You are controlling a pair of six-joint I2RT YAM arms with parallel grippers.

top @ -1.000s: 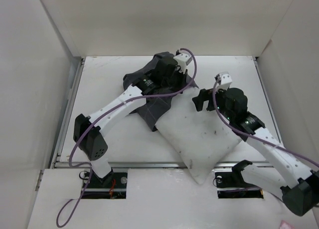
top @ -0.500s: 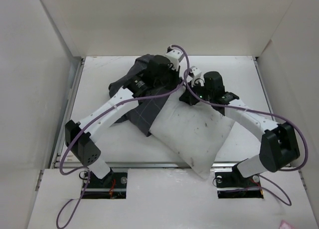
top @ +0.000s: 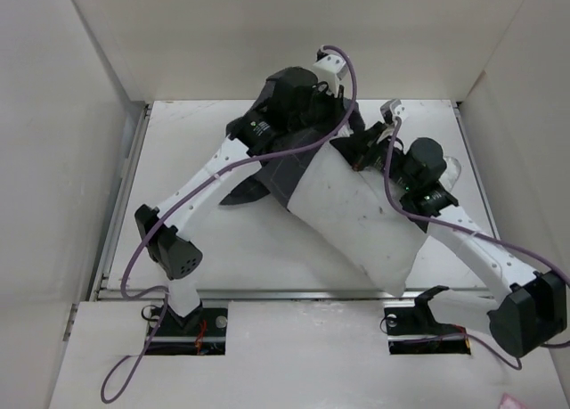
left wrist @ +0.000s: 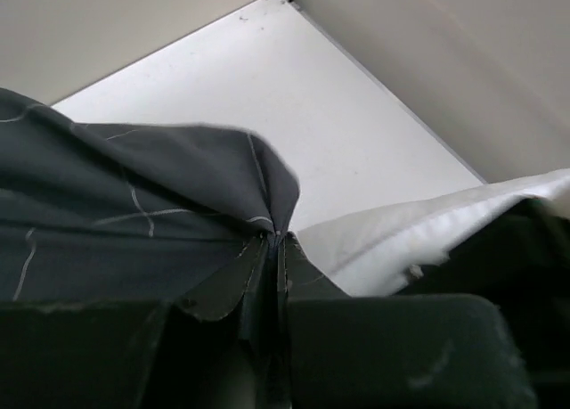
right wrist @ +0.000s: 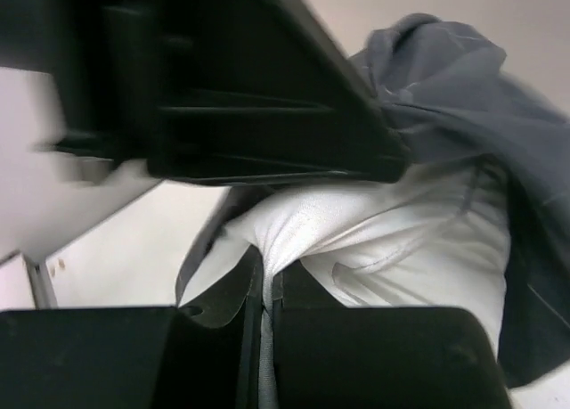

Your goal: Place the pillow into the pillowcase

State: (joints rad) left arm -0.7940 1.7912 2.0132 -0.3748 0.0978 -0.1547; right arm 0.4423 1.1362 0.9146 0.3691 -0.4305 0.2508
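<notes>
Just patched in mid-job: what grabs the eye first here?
A large off-white speckled stuffed pillow lies diagonally at centre, its far end meeting a wrinkled charcoal grid-patterned fabric pillowcase. The left end effector pinches the pillowcase; the right end effector pinches the pillow's white cover.

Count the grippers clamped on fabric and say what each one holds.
2. The left gripper is shut on the pillowcase; the right gripper, just beside it, is shut on the pillow. No other grippers show.

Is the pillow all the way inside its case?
No, mostly out: only the far end of the pillow is under the pillowcase.
</notes>
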